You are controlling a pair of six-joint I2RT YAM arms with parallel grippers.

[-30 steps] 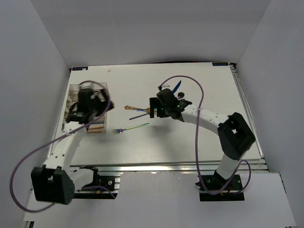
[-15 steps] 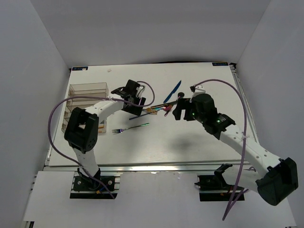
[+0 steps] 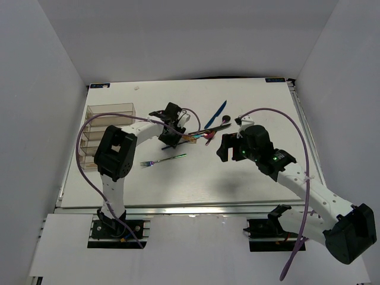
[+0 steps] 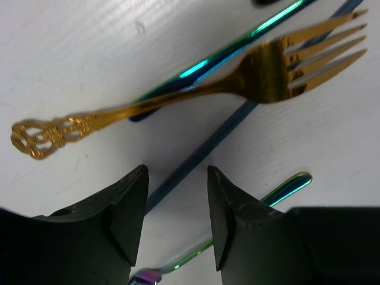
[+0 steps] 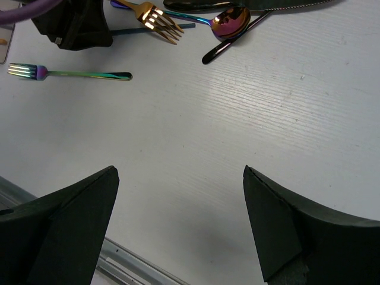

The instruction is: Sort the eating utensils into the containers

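R claw [image 5: 180, 172]: fingers spread wide, nothing btwn them. It hangs over bare table [image 3: 237, 190], right of ctr in the top view.

The rainbow fork [image 3: 164, 160] lies by itself left of ctr, tines pointing left, apart from the other pieces and just below the L claw.

L claw [image 4: 177, 178]: fingers a narrow gap apart, gripping nothing, low over the table. A thin blue stick [image 4: 219, 133] runs on the table under that gap; can't tell if the fingers touch it.

Just past the fingertips the gold fork [image 4: 178, 98] lies across that stick and across a blue-green handle [image 4: 237, 44]. Its ornate end is at the left of the L wrist frame, tines at upper right.

To the right of the fork tines in the R wrist frame sits an iridescent spoon [image 5: 231, 21], w/ a black handle [image 5: 228, 43] slanting just below it.

Further up the top view the blue knife [image 3: 217, 114] lies slanted, its upper end toward the upper right.

The organiser [image 3: 110, 108] stands at the left edge of the table, well apart from the pile and partly behind the L arm.
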